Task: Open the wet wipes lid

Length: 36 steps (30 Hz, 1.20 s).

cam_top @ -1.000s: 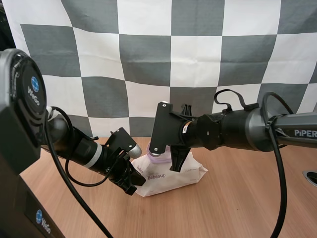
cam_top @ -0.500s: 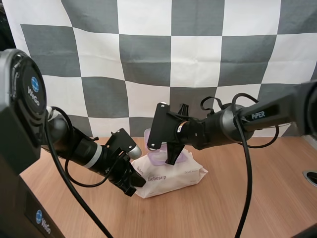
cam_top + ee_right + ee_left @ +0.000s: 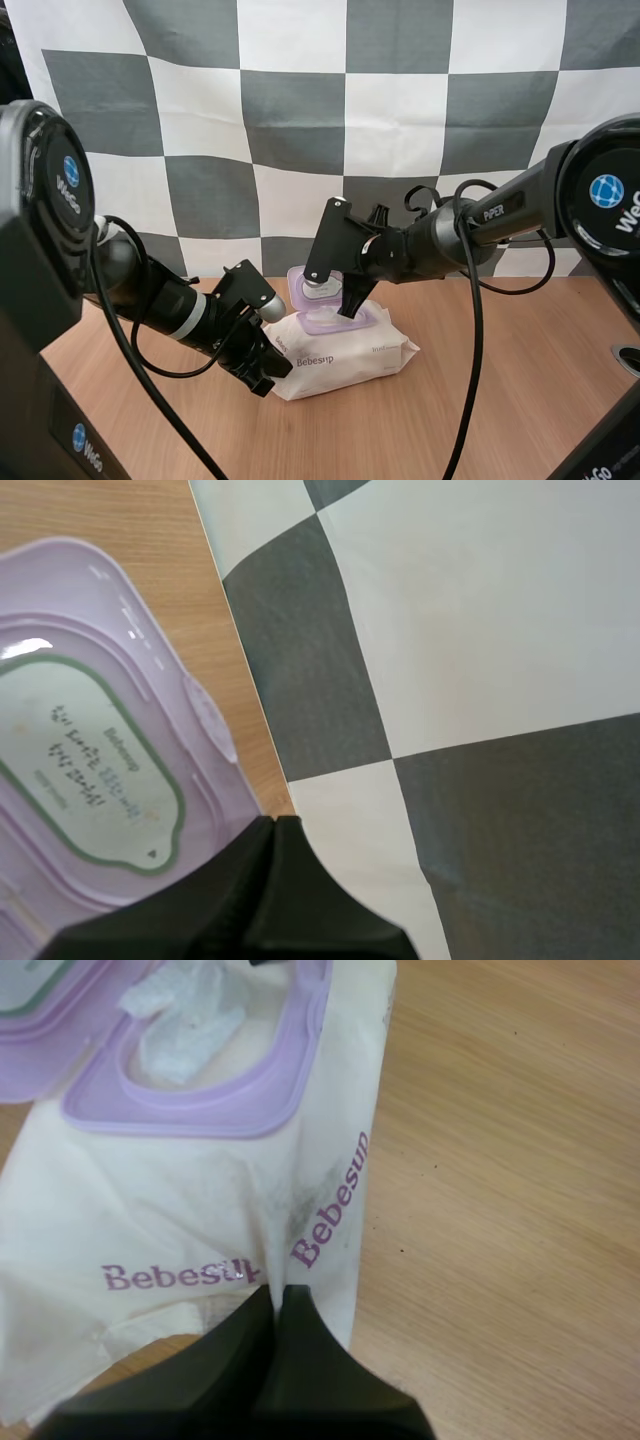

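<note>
There's the lilac lid (image 3: 90,750), flipped up just beside the right gripper (image 3: 272,825), fingers pressed together. The left gripper (image 3: 275,1295) pinches the Bebesup wet wipes pack (image 3: 180,1230) at its tips. Best play: nudge it fully back while that pinch anchors the pack.

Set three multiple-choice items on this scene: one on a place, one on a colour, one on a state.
1. Where does the wet wipes pack lie?
A. on the table
B. in a tray
C. in a pot
2. What colour is the lid?
A. black
B. lilac
C. orange
3. How is the lid?
A. shut flat
B. torn off
C. lifted open
Answers: 1 A, the high view shows wood under the pack; 2 B, its plastic is lilac; 3 C, a wipe shows in the uncovered opening.
</note>
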Tool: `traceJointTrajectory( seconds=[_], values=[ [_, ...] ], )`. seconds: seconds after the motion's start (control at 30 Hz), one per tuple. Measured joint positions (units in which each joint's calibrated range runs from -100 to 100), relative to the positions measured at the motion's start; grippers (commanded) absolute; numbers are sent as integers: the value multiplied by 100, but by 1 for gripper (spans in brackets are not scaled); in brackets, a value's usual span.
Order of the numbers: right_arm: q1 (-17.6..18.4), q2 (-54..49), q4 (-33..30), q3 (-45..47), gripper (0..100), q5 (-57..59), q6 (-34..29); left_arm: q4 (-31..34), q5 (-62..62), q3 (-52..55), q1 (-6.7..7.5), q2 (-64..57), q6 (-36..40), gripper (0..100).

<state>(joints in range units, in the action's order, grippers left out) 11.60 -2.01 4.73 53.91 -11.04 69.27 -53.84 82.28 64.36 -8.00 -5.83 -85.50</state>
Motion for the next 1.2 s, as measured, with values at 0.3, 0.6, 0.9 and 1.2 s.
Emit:
traceJointTrajectory(
  seconds=[0.3, 0.6, 0.9, 1.2],
  values=[
    [0, 0, 86, 0, 0, 601, 0, -3, -149, 0, 0, 0, 84, 16],
    [8, 329, 86, -127, 0, 292, 0, 198, -70, 0, 0, 0, 199, 28],
    [8, 14, 337, -127, 0, 366, 0, 188, -208, -20, 0, 0, 247, 42],
    [8, -173, 918, -127, 78, 885, 0, 197, -922, -236, 0, -696, 913, 89]
  ],
)
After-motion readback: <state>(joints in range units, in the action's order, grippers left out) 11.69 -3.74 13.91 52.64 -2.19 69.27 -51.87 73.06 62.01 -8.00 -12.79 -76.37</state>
